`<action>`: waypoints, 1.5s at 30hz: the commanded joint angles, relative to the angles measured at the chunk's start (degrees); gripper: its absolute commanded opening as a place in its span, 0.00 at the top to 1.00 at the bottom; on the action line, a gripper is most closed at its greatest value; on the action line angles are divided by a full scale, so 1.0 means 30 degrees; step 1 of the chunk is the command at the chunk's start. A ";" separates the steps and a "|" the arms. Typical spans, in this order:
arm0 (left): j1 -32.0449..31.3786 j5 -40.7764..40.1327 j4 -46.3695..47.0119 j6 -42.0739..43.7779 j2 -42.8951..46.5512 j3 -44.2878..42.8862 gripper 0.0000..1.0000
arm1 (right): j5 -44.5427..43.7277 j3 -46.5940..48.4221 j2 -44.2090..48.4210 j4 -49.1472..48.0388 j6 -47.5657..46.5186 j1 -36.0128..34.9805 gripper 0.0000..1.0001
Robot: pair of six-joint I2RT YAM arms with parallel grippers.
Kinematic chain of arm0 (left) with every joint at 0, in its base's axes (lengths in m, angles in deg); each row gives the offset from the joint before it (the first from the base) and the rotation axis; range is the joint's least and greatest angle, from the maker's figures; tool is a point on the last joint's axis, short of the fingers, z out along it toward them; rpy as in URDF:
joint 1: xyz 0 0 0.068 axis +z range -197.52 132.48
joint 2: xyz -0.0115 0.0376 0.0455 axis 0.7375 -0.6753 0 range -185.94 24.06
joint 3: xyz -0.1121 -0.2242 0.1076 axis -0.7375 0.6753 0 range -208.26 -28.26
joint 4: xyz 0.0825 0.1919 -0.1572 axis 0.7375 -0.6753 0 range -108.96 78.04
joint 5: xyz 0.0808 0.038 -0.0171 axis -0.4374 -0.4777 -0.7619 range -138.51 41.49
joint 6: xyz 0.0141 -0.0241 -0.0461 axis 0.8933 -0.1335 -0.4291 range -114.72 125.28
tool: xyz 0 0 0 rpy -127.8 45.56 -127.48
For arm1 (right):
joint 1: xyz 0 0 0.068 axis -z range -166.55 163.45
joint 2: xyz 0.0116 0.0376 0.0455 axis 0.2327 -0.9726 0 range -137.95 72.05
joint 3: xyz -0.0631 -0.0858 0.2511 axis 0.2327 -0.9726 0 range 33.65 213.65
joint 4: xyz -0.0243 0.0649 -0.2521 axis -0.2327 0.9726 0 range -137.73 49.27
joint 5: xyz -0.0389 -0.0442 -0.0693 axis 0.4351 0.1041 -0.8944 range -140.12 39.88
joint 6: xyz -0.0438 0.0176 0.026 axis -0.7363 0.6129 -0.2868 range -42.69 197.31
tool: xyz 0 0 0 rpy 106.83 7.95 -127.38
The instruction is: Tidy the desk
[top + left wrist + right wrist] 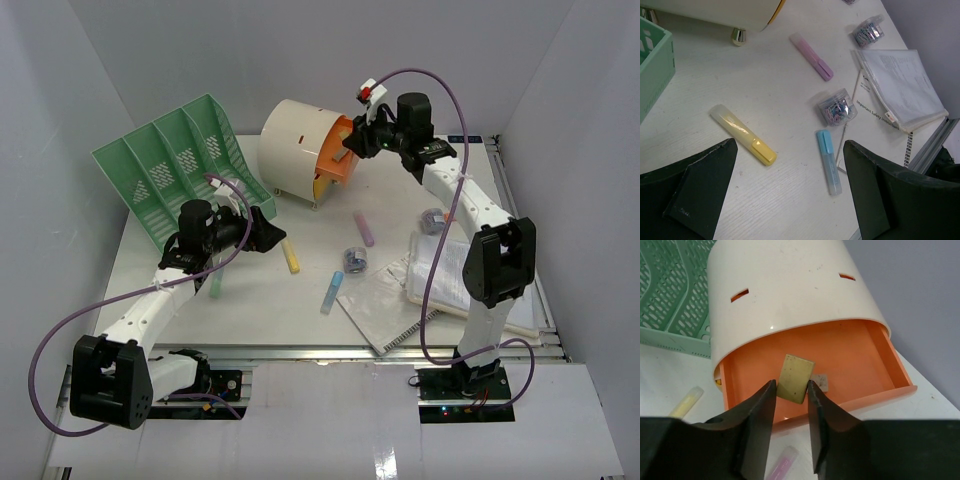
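The white desk (300,225) holds scattered items. In the right wrist view my right gripper (791,387) is partly open by a small olive-yellow block (797,372), at the pulled-out orange drawer (855,352) of the cream drum unit (298,148). A small grey piece (820,382) lies inside the drawer. My left gripper (790,150) hangs wide open above the desk with nothing between its fingers. A yellow highlighter (742,134) lies just ahead of its left finger and a blue highlighter (828,161) beside its right finger.
A pink highlighter (811,56) and two boxes of paper clips (837,106) (433,219) lie mid-desk. A green highlighter (215,283) sits under the left arm. Booklets and a plastic sleeve (440,270) are at the front right. The green file rack (180,165) stands back left.
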 commanded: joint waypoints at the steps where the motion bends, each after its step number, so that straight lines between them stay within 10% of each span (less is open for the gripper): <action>1: -0.0062 -0.0022 -0.0123 0.0318 0.0695 -0.0629 0.02 | -0.0481 0.1593 -0.0242 -0.0206 -0.0497 -0.0143 0.57; 6: -0.0062 -0.0022 -0.0152 0.0348 0.0711 -0.0629 0.02 | -0.0657 0.1809 -0.0343 -0.0168 -0.0568 -0.0180 0.32; 15: -0.0413 0.1329 0.0539 0.0472 0.0846 -0.0512 0.05 | 0.2844 0.0621 0.2288 0.0481 0.0072 0.0803 0.31; 24: -0.4239 -0.1090 0.0236 0.0330 0.0347 -0.3144 0.57 | 0.9860 -1.1265 0.9318 0.0354 -0.0535 0.4808 0.57; 29: -0.7665 -0.3262 -0.2477 0.1721 -0.3204 -0.8598 0.91 | 1.2082 -1.6726 1.2210 -0.0610 -0.1437 0.7034 0.65; 45: -1.1560 -1.3418 -0.9932 0.5152 -1.8605 -2.9238 0.91 | 1.2962 -1.8757 1.5276 -0.3445 0.1171 1.0795 0.69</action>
